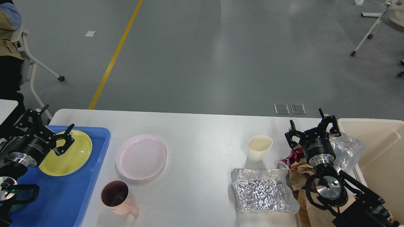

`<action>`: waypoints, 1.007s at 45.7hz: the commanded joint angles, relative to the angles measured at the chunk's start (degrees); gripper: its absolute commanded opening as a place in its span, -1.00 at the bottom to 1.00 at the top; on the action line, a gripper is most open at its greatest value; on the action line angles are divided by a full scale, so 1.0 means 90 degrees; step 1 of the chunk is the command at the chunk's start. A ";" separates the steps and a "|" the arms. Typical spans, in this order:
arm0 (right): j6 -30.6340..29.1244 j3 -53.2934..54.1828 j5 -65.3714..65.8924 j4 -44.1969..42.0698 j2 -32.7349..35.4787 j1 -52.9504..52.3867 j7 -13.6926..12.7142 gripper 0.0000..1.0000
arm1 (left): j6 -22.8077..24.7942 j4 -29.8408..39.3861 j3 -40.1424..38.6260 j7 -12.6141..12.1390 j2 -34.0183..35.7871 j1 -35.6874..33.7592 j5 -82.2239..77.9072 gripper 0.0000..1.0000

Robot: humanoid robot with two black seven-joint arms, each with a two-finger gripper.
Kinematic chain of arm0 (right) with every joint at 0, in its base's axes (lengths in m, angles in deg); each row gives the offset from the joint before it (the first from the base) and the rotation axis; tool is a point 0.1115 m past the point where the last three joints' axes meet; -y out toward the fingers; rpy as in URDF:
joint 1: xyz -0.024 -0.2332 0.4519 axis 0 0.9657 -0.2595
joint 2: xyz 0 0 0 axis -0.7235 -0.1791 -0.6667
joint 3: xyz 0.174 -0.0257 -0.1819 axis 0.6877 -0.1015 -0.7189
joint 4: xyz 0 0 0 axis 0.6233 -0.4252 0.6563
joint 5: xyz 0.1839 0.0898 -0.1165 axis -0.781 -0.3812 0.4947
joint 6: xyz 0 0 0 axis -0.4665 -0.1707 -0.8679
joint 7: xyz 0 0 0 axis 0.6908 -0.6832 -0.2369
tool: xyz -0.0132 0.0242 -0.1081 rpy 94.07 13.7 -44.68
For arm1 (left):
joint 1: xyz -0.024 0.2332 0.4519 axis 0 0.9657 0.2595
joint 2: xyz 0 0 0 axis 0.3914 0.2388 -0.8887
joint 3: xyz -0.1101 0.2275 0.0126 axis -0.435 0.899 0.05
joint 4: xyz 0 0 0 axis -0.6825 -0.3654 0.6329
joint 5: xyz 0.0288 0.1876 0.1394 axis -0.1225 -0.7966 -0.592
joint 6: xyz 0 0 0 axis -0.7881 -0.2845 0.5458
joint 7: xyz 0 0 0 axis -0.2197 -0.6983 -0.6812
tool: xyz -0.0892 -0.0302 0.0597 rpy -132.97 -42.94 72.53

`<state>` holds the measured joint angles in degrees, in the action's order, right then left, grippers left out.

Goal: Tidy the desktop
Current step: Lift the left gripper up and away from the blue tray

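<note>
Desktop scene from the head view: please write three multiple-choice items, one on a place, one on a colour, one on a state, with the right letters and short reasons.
1. Where does the yellow plate lie?
A. in the blue tray
B. in the beige bin
C. on the foil tray

2. What colour is the mug on the desktop?
A. green
B. pink
C. black

3. How is the right pincer?
A. shut on the cup
B. open, holding nothing
C. shut on the pink plate

Answers:
1 A, the blue floor surrounds the plate.
2 B, its wall and handle are pink.
3 B, its fingers stand apart with nothing between.
</note>
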<state>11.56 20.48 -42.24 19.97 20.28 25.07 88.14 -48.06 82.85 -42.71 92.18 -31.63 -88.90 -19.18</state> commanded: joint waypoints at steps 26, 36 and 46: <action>0.0000 0.0000 0.0000 0.0000 0.0000 0.0005 0.0000 1.00 | 0.0129 -0.0081 1.1243 -0.0051 0.1328 -0.6651 -0.0054 0.93; 0.0000 0.0000 0.0000 0.0000 0.0010 0.0005 0.0000 1.00 | 0.0890 0.0445 1.4506 -0.0032 -0.0439 -0.8928 0.0005 0.93; 0.0000 0.0000 0.0000 0.0000 0.0010 0.0005 0.0000 1.00 | 0.2336 0.1489 1.5133 -0.0002 -0.1241 -1.0275 0.0248 0.93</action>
<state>11.56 20.48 -42.24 19.98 20.34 25.13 88.14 -32.74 89.47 92.31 91.99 -40.88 -174.70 -18.93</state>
